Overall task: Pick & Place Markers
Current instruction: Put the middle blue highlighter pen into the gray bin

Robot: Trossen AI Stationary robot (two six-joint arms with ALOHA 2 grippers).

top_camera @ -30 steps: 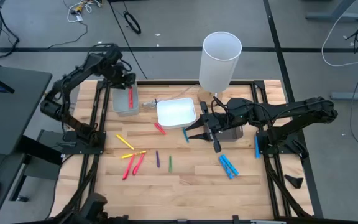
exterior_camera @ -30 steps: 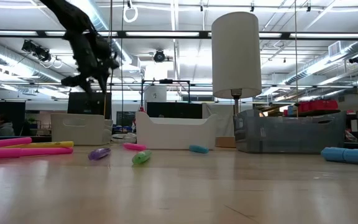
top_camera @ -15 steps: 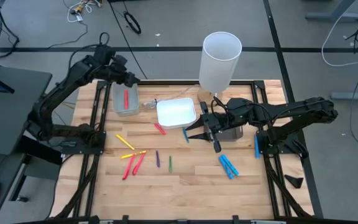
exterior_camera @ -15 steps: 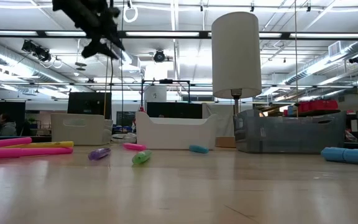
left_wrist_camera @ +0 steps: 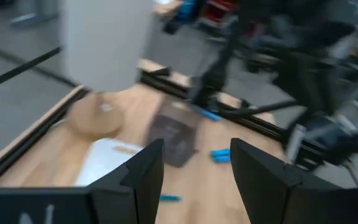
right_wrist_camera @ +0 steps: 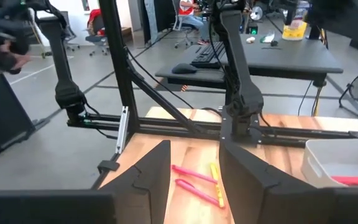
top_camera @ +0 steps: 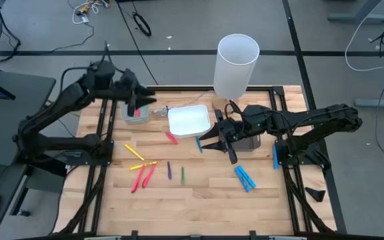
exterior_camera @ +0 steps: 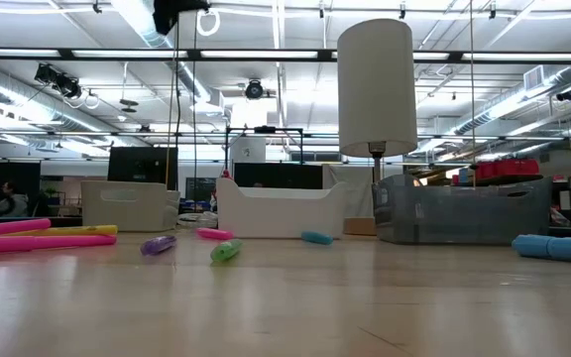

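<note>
Left gripper (top_camera: 143, 107) hangs empty with fingers apart, raised over the grey tray (top_camera: 133, 113) at far left, where one red marker (top_camera: 136, 111) already lies. I judge I'm between picks. Loose markers (top_camera: 143, 172) lie nearer, mid-table; next I'd descend onto one. Right gripper (top_camera: 209, 143) waits open beside the white tray (top_camera: 189, 121).

Pale wood-plank table (top_camera: 205, 193) (matt, visibly grained) carries smooth plastic markers (top_camera: 244, 177) and a glossy white tray (top_camera: 189, 122).
</note>
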